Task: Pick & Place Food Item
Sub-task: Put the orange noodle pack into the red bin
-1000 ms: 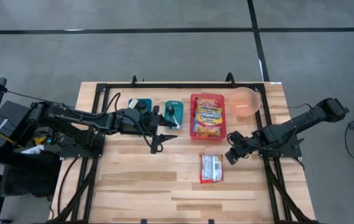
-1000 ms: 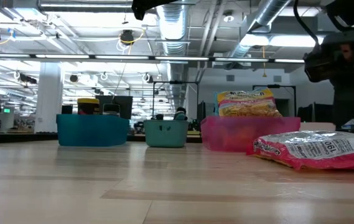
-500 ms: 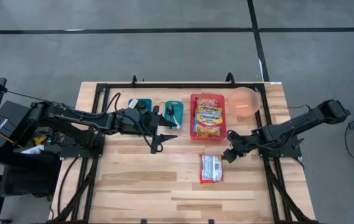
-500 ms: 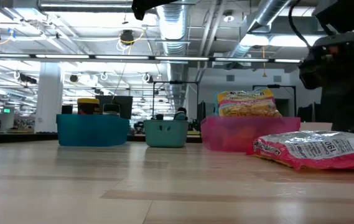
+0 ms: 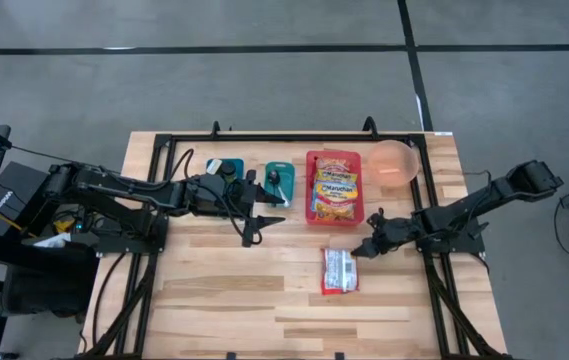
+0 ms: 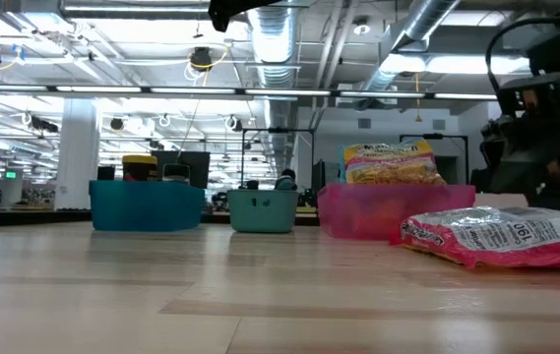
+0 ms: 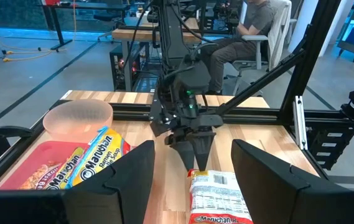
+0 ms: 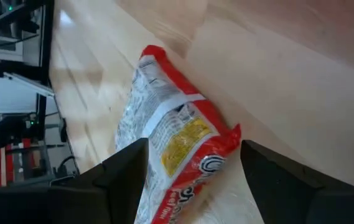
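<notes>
Right claw (image 5: 360,247) has spread apart and is edging toward the ramen packet (image 5: 340,270). Packet is lying just beside it, lengthwise front-to-back on the tabletop (image 5: 214,300). Left claw (image 5: 254,232) is hanging apart, farther off.

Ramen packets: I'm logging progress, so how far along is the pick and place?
Done: several ramen packets lie in the red bin. In hand: nothing; the right gripper hovers open above the packet on the table. Left: grasping it and placing it. The left gripper waits open near the teal bins.
</notes>
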Tool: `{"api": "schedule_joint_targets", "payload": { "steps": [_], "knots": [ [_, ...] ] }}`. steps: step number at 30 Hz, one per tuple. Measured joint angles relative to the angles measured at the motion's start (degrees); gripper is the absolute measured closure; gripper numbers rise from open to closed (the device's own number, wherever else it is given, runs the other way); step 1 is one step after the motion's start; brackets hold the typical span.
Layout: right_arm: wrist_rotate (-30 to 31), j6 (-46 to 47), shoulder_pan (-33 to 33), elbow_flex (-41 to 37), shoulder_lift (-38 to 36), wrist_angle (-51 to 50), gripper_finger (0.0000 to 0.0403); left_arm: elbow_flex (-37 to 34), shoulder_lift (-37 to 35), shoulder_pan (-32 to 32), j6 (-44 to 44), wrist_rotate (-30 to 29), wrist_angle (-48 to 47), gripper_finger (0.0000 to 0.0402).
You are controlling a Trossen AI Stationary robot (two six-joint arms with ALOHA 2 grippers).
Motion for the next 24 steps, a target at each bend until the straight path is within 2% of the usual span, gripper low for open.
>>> {"api": "schedule_joint_targets", "payload": {
  "steps": [8, 24],
  "knots": [
    [0.1, 2.4, 0.0, -0.1, 1.9, -0.9, 0.0154, 0.0, 0.0, 0.0, 0.0, 0.0, 0.0, 0.0192],
    [-0.4, -1.0, 0.0, 0.2, 13.8, 14.5, 0.0154, -0.3, 0.0, 0.0, 0.0, 0.0, 0.3, 0.0192]
  ]
}}
